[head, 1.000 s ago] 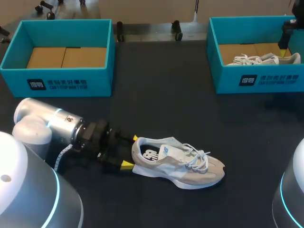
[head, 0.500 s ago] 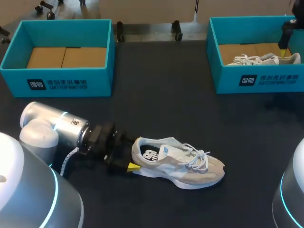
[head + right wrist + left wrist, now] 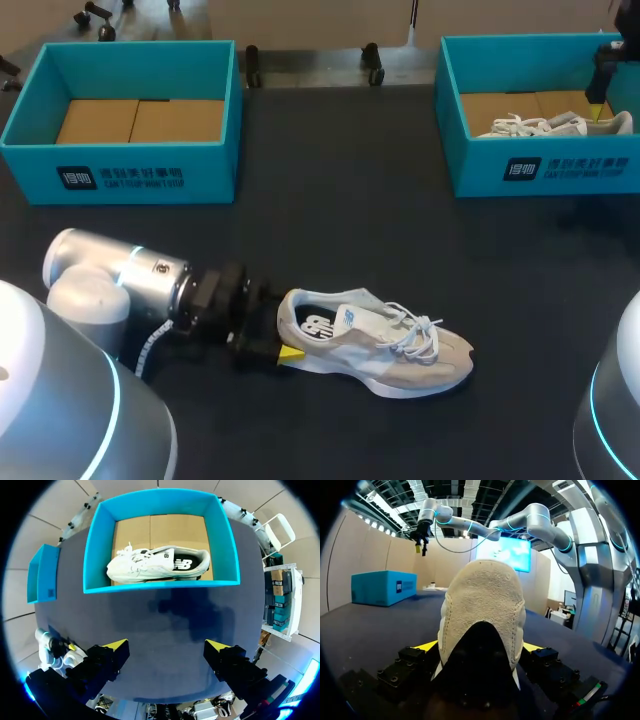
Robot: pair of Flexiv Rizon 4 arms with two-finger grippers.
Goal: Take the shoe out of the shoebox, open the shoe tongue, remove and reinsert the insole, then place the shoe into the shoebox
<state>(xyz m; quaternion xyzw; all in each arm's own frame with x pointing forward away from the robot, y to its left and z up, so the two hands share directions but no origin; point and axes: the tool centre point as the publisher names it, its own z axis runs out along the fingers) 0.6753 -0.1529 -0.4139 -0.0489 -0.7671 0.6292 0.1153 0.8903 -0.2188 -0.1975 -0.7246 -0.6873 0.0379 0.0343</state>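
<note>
Step one looks done: the shoe (image 3: 375, 340) lies out on the table (image 3: 330, 200), on its sole, with its heel between the fingers of the left tool (image 3: 480, 647) and its toe pointing away from that tool. The left tool stands wide, a yellow tip on either side of the heel, and I see no clamp on it. The laces look loose, and an insole (image 3: 320, 325) sits inside the shoe. Whether it has already been out and back I cannot tell, so the tongue and insole steps may still be owed. Putting the shoe away is certainly left.

The right tool (image 3: 166, 652) hangs wide and holds nothing. It is high above the bare table just in front of the full box (image 3: 160, 586), where a second shoe (image 3: 157, 565) lies on its sole directly ahead of it.

The empty box (image 3: 120, 175) sits off to the left tool's side, well apart from it, with bare table between them. A carry there must lift the shoe over the near wall. Bare table also lies all round the shoe, so the right tool has room to come down beside the laces. The table's near edge runs closest, just under the left arm.
</note>
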